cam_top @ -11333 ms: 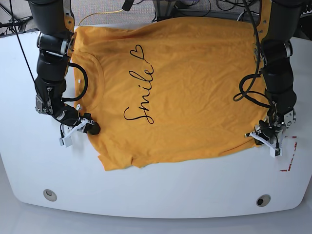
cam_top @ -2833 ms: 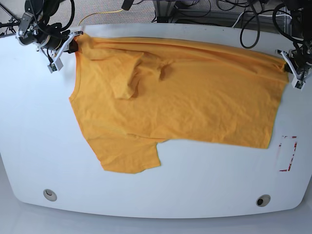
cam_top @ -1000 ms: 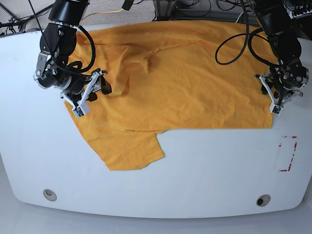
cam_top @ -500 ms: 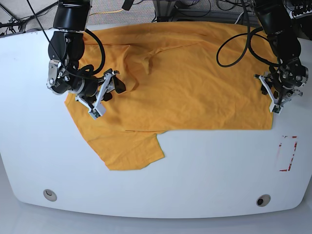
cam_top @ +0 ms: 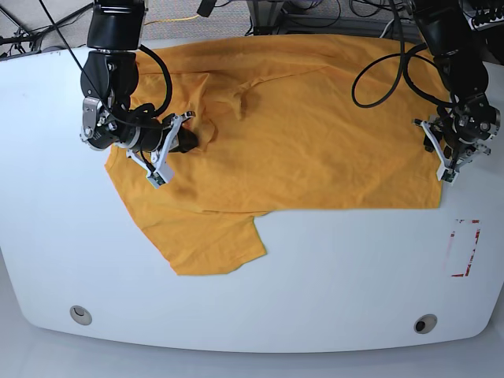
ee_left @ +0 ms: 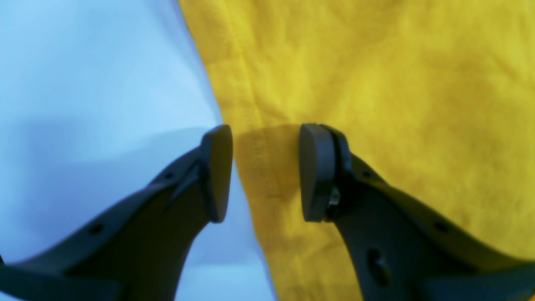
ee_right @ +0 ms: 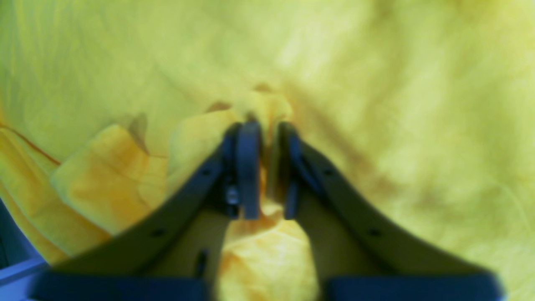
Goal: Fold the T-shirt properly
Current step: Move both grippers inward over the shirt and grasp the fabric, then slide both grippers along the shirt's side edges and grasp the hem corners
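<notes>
T-shirt [cam_top: 315,126] spread on the white table [cam_top: 331,276], plain side up; no lettering legible, whereas "Smile" faced up at the outset; right gripper [ee_right: 263,167], closed a few seconds ago, now pressed together on a raised pleat of the T-shirt near the sleeve; left gripper [ee_left: 265,171] unchanged, jaws apart astride the hem [ee_left: 246,125].
</notes>
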`<act>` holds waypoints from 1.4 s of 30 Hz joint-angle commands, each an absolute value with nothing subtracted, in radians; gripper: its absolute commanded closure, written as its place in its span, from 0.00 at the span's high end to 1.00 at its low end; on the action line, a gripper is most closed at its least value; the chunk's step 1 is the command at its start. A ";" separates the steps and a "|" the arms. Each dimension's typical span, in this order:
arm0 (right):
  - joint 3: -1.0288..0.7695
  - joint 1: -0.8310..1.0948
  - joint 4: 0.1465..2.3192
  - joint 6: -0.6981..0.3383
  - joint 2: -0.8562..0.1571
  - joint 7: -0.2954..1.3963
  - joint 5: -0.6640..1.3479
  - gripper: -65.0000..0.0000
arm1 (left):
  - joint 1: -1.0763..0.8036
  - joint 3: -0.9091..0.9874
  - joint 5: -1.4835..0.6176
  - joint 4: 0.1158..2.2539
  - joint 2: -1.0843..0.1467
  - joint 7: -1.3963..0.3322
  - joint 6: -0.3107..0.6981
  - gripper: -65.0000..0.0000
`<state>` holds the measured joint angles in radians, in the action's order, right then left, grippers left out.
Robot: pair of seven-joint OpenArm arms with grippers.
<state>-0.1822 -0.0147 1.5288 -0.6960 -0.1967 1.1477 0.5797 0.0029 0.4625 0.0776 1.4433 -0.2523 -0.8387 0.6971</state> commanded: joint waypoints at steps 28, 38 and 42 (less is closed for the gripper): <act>-0.265 -0.127 1.586 -0.698 -0.222 1.110 0.599 0.00 | 0.013 0.464 0.090 1.452 -0.285 -0.851 0.698 0.38; -0.266 -0.173 1.475 -0.698 -0.255 1.075 0.598 0.45 | 0.013 0.464 0.087 1.460 -0.285 -0.854 0.698 0.38; -0.268 -0.165 1.512 -0.698 -0.285 1.079 0.604 0.72 | 0.016 0.469 0.082 1.512 -0.285 -0.857 0.698 0.38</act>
<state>-0.2623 -0.1452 1.4593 -0.6964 -0.2527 1.0969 0.5793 -0.0002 0.4618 0.0864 1.4605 -0.2684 -0.8719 0.6979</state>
